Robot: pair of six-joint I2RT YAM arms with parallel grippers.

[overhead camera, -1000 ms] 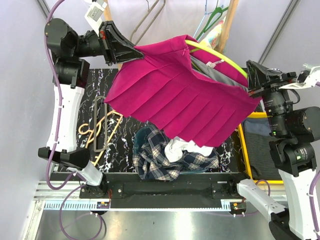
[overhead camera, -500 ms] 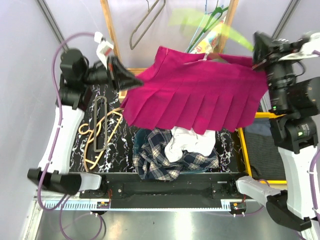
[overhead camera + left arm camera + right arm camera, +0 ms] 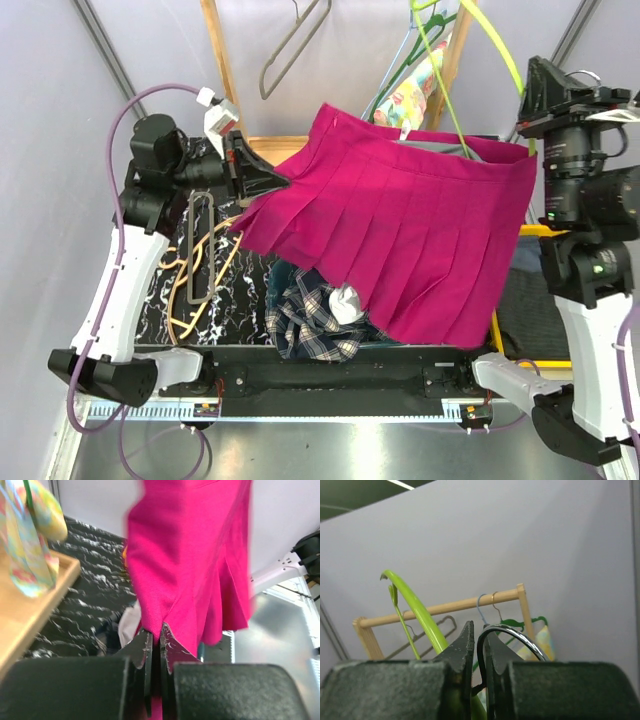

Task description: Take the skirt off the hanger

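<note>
- Spread in mid-air above the plaid clothes heap (image 3: pixel 305 315) on the table: magenta pleated skirt (image 3: pixel 400 240), waistband uppermost
- Up-left of heap: left hand (image 3: pixel 156 635) pinched closed on skirt's side edge
- Up-right of heap: right hand (image 3: pixel 477 630) clamped on lime-green hanger (image 3: pixel 417 607) at its hook
- Cloth judged light, soft, free-draping; firmer waistband edge looks the better hold, loose pleats would bunch and slip

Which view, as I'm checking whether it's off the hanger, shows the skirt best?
Top external: the whole skirt shows there, spread out. Left wrist shows only the part pinched in the left gripper. Right wrist shows none of it, just the green hanger in the right gripper.
</note>
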